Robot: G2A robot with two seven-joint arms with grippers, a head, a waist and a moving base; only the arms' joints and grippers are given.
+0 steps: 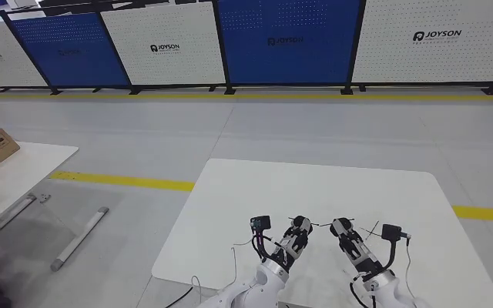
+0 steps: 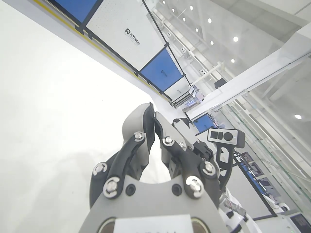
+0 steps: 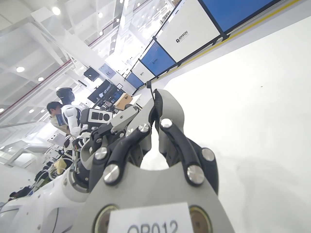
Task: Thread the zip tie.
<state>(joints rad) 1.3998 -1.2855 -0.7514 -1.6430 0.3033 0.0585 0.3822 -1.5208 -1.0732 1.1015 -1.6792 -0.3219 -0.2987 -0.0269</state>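
Both grippers hover side by side over the near part of the white table (image 1: 308,185). A thin black zip tie (image 1: 322,225) spans the small gap between them. My right gripper (image 3: 156,93) is shut on the strap, and the zip tie (image 3: 150,89) sticks out past its tips with the small square head at the end. My left gripper (image 2: 153,112) is shut too, with a black sliver of the tie showing at its pad tips. From above, the left gripper (image 1: 302,224) and right gripper (image 1: 340,225) point forward and slant inward, about a gripper's width apart.
The table's far half is bare white surface. A second table (image 1: 31,162) carrying a cardboard box (image 1: 6,142) stands off to the left across the floor. Blue and white partition panels (image 1: 285,38) line the back.
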